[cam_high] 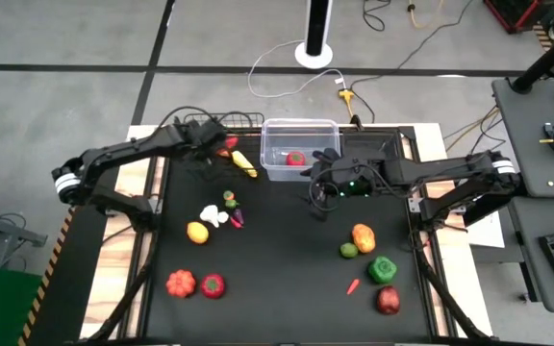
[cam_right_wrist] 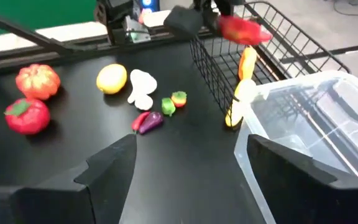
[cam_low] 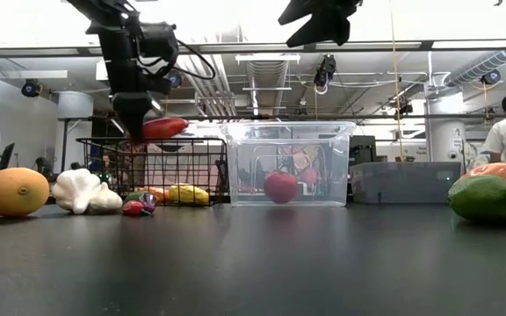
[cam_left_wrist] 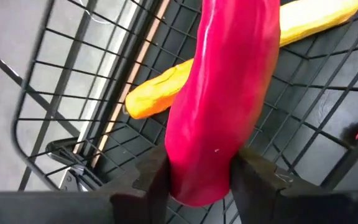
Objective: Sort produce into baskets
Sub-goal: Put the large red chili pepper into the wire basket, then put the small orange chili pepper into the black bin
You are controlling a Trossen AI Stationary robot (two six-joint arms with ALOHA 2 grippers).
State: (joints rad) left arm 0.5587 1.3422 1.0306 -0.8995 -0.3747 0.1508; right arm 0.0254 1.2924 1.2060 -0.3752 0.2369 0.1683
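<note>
My left gripper [cam_low: 139,123] is shut on a long red chilli [cam_low: 163,128] just above the rim of the black wire basket [cam_low: 152,167], at the table's far left. Yellow corn [cam_left_wrist: 160,93] lies on the basket's floor. The clear plastic bin [cam_high: 301,135] stands to the basket's right, and a red tomato [cam_low: 279,186] rests on its bottom. The low dark tray [cam_high: 373,144] stands to the right of the bin. My right gripper [cam_right_wrist: 185,168] is open and empty, raised in front of the bin [cam_high: 319,190]. My left gripper pinches the red chilli between its two fingers [cam_left_wrist: 157,180] near one end [cam_left_wrist: 197,180]. The fingers point down, across the chilli. The chilli is lifted clear and sticks out about level beside the fingers [cam_low: 169,128], over the wire basket.
Loose produce lies on the black table: a yellow fruit [cam_high: 197,232], white garlic [cam_high: 212,215], small pieces [cam_high: 234,211], a pumpkin [cam_high: 181,283] and a red tomato [cam_high: 213,285] on the left. An orange piece [cam_high: 364,236], a green pepper [cam_high: 383,270] and a red fruit [cam_high: 388,301] lie on the right.
</note>
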